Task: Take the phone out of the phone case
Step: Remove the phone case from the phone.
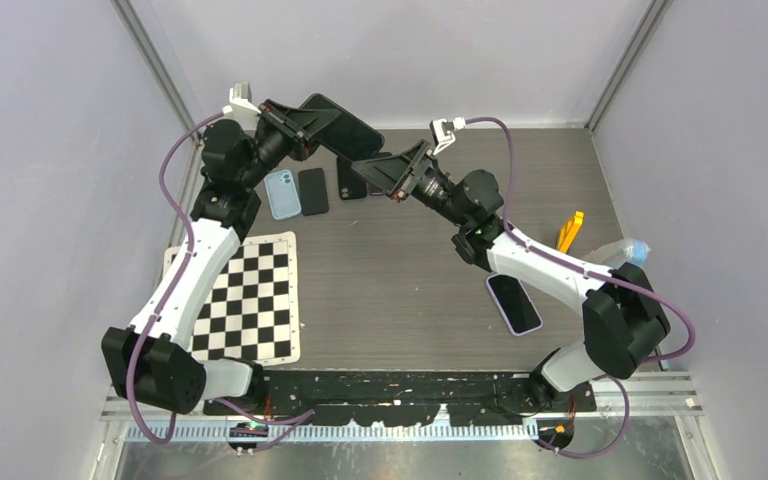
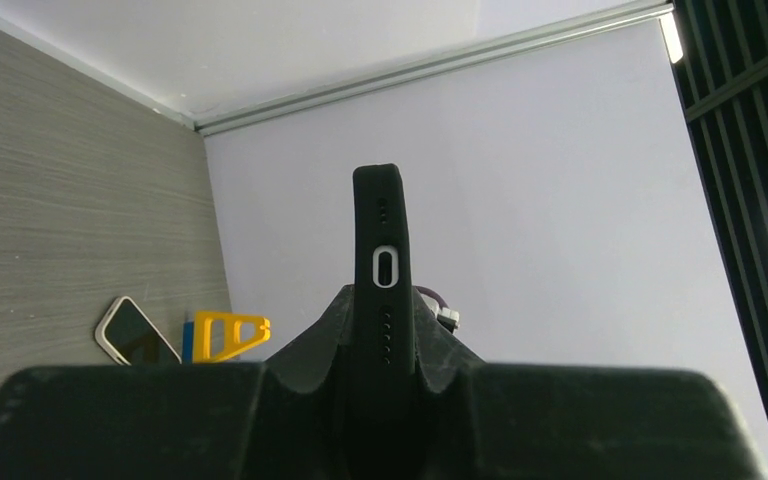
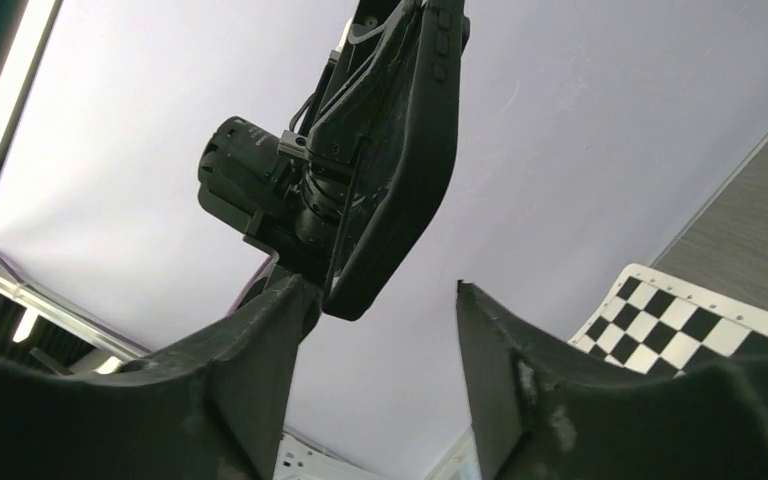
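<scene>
Over the counter (image 1: 410, 290), the left arm's jaws pinch the cased phone (image 1: 340, 123) so the right arm's jaws, spread beside it, can likely grip its free end.

left tool (image 2: 385, 340) clamped, right tool (image 3: 380, 295) — jaws parted

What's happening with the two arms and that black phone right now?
Left fingers shut on phone, held in the air, case on. Right fingers open by phone's free end, not gripping. Nothing in the way.
</scene>
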Controlling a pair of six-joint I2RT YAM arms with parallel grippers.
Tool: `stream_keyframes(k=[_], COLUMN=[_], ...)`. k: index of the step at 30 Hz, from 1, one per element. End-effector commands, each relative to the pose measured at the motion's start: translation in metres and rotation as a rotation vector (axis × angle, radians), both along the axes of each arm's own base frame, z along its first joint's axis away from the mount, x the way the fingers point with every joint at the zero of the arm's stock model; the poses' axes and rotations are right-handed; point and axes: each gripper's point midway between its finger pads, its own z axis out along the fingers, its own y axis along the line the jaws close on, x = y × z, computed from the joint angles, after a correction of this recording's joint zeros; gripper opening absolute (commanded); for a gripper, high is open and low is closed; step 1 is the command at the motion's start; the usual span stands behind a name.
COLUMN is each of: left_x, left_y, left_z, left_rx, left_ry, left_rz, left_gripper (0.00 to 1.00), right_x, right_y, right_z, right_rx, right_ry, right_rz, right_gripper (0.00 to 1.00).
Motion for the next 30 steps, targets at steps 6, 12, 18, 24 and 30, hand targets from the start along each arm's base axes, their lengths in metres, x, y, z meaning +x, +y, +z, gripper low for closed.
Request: stream_keyframes(k=[6, 12, 18, 24, 30], left_x=[-0.023, -0.023, -0.032, -0.042, -0.046], left_y=[0.007, 0.005, -0.004, -0.009, -0.012], left_z=[0.046, 0.045, 0.053, 0.058, 0.059], left_rx=[-0.073, -0.086, -0.178, -0.265, -0.332], left_ry=[-0.131, -0.11, -0.036, 0.067, 0.119], left_rz=[-0.001, -0.012, -0.094, -0.171, -0.22], left_gripper=[0.0, 0.0, 0.0, 0.0, 0.0], right_x=[-0.001, 0.003, 0.001, -0.011, -0.018], right_y=[-0.006, -0.002, 0.004, 0.009, 0.015], right_z=[0.037, 0.03, 0.013, -0.009, -0.027], right_rx=[0.087, 0.042, -0.135, -0.278, -0.448], right_ry=[-0.068, -0.074, -0.179, -0.376, -0.498], right_rz=[-0.018, -0.03, -0.044, -0.008, 0.078], right_gripper=[0.6, 0.24, 0.01, 0.01, 0.01])
